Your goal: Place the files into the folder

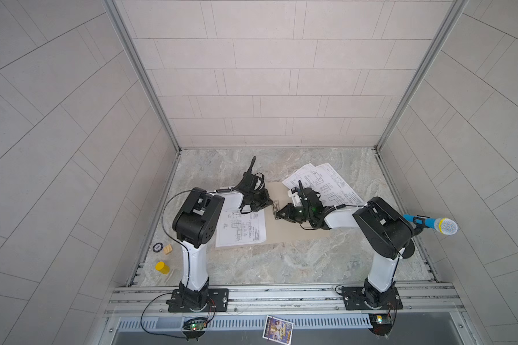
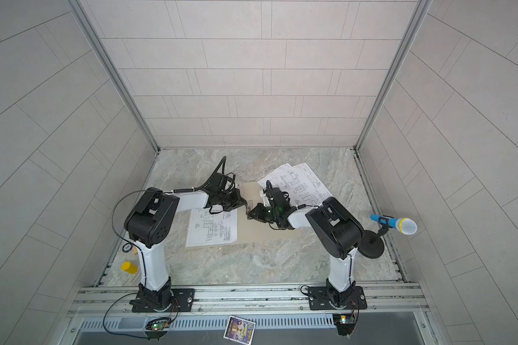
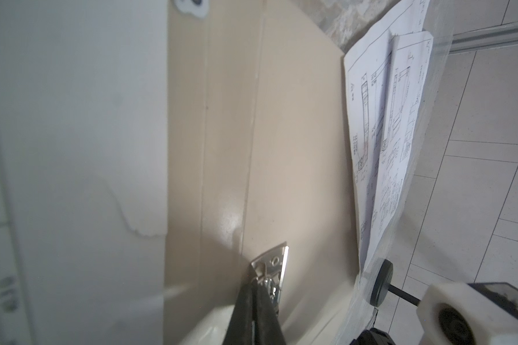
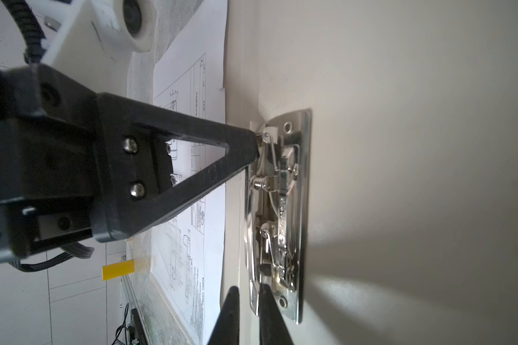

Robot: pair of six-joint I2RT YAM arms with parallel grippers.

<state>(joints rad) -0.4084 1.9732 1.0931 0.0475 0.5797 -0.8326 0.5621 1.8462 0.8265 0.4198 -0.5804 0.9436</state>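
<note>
While the folder (image 1: 281, 231) lies open on the tabletop (image 1: 281, 268), one sheet (image 1: 241, 227) on its left flap and the other files (image 1: 323, 182) overlapping its far right corner, the left gripper (image 3: 257, 288) is closed, tips against the metal clip (image 4: 281, 209); the right gripper (image 4: 248, 288) straddles the clip's other end, grip impossible to tell.

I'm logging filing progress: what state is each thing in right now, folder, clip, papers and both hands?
folder: open, lying flat.
metal clip: on the folder's spine, a hand at each end.
single sheet: flat on the folder's left half, beside the clip.
other sheets: loose, fanned, overlapping the folder's far right corner.
left hand: shut, tips against the clip.
right hand: slightly open, fingers straddling the clip's edge.
</note>
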